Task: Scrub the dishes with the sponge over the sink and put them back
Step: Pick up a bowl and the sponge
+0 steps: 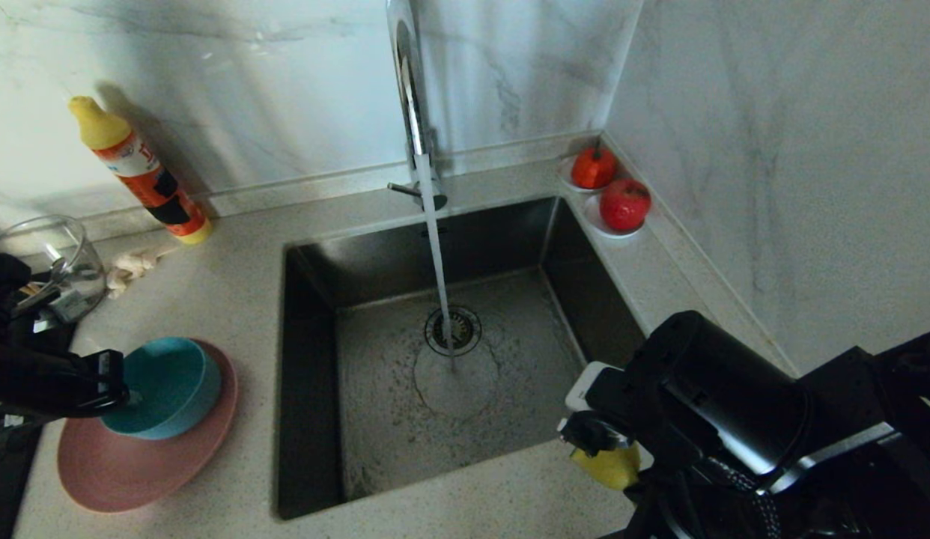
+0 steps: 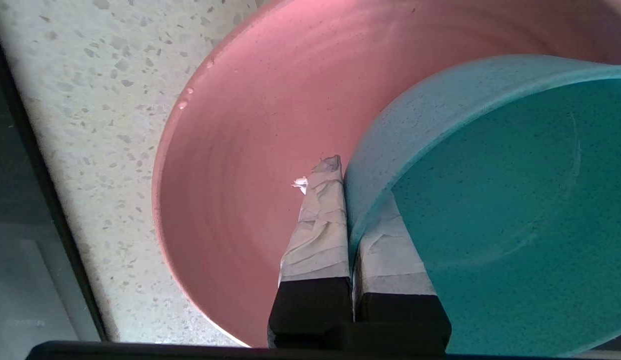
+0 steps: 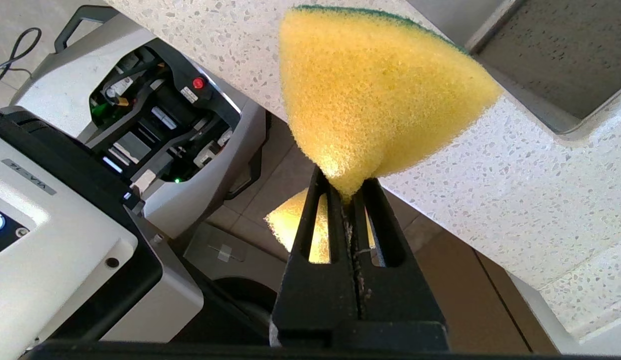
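Observation:
On the counter left of the sink [image 1: 405, 247], a teal bowl [image 1: 169, 382] sits inside a wide pink plate [image 1: 128, 468]. My left gripper [image 1: 120, 389] is shut on the bowl's rim; in the left wrist view one taped finger [image 2: 320, 220] lies outside the teal bowl [image 2: 490, 210] over the pink plate [image 2: 260, 125], the other inside it. At the sink's near right corner my right gripper [image 1: 596, 445] is shut on the yellow sponge [image 1: 611, 466]; its squeezed foam and green edge fill the right wrist view above the gripper [image 3: 346, 192], the sponge [image 3: 375, 85] bulging.
Water runs from the chrome tap [image 1: 409, 97] onto the drain strainer [image 1: 453, 330]. An orange bottle [image 1: 139, 172], a glass jug [image 1: 61, 262] and a crumpled cloth [image 1: 132, 266] stand at the back left. Two white saucers with red fruit [image 1: 611, 191] sit in the back right corner.

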